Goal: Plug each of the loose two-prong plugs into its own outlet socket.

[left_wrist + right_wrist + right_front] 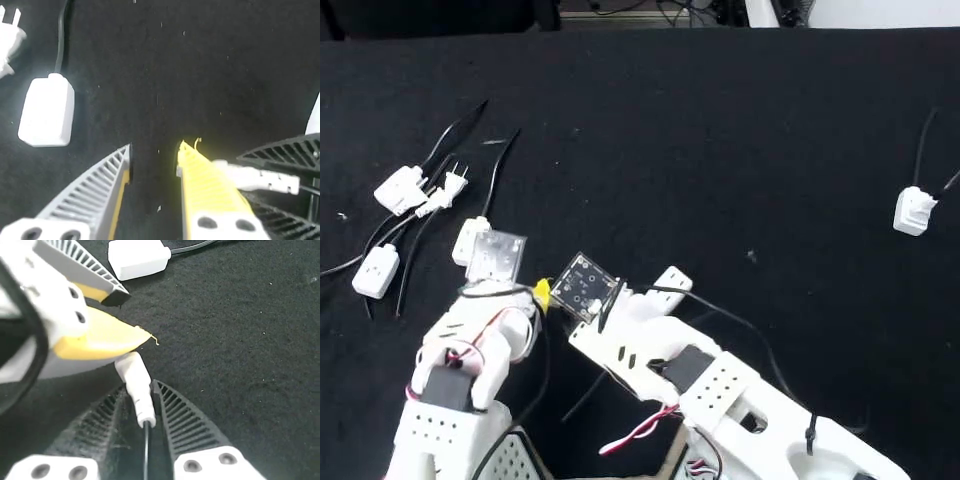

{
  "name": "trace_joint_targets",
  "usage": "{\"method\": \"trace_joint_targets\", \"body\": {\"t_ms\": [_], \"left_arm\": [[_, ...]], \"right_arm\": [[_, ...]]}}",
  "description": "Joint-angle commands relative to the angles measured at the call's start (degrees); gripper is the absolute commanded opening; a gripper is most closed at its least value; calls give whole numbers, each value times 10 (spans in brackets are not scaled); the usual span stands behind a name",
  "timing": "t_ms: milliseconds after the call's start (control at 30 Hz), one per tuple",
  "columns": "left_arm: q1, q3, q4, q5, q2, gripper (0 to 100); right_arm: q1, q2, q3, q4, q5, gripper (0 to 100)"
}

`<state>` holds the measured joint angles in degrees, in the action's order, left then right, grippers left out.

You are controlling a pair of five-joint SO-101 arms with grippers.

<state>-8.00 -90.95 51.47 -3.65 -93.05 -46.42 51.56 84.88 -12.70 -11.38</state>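
Black cloth-covered table (720, 130). Left gripper (155, 147), its grey and yellow fingers parted and holding nothing, near a white rectangular corded outlet socket (47, 110). Right gripper (139, 386), clamped on a small white two-prong plug (131, 369), just beside the left's yellow fingertip.

Left gripper (155, 150) agape, right gripper (140, 386) clamped.

We can read no text, number, label or sign here: the white plug (136, 385), the outlet socket (47, 110) and the black desk (720, 150) show us nothing legible.
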Motion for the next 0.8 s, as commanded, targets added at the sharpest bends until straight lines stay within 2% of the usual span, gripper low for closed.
{"method": "trace_joint_targets", "body": {"t_ms": [0, 267, 467, 767], "left_arm": [[-25, 37, -49, -1, 119, 170], [-28, 71, -111, 0, 247, 170], [-59, 93, -136, 1, 311, 171], [-63, 100, -155, 1, 338, 171]], "right_arm": [[-10, 3, -41, 32, -6, 14], [4, 3, -28, 32, -38, 14], [11, 3, -25, 32, -38, 15], [12, 3, -26, 31, -42, 12]]}}
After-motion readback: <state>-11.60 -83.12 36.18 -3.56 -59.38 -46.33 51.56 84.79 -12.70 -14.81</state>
